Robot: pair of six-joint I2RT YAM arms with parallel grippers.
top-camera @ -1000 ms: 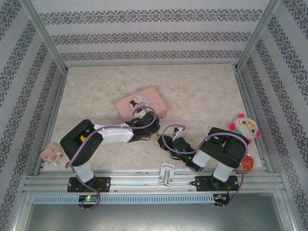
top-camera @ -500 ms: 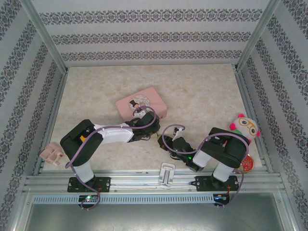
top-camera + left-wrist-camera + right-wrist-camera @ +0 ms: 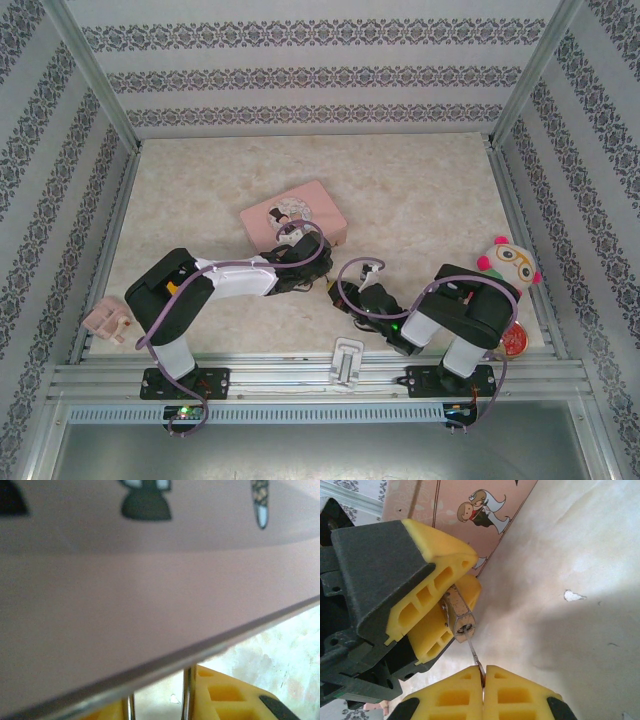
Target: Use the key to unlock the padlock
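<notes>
In the right wrist view the small brass padlock (image 3: pixel 457 611) is pinched between the yellow fingers (image 3: pixel 435 577) of my left gripper, keyhole end facing the camera. The thin grey key (image 3: pixel 474 655) runs from that keyhole down into my right gripper (image 3: pixel 483 674), which is shut on the key's head. In the left wrist view the padlock's thin shackle (image 3: pixel 187 692) stands between the fingers (image 3: pixel 222 697) of my left gripper (image 3: pixel 160 707). From above, my left gripper (image 3: pixel 316 274) and right gripper (image 3: pixel 346 297) meet at the padlock (image 3: pixel 330 288).
The pink tin (image 3: pixel 295 215) lies just behind the left gripper, close over the left wrist camera (image 3: pixel 150 590). A white bracket (image 3: pixel 347 360) sits on the front rail. A plush toy (image 3: pixel 510 265) and red disc (image 3: pixel 512 340) are at right, a small pink item (image 3: pixel 108 320) at left.
The right wrist and its cable have shifted very slightly. Both grips and the left arm look unchanged.
</notes>
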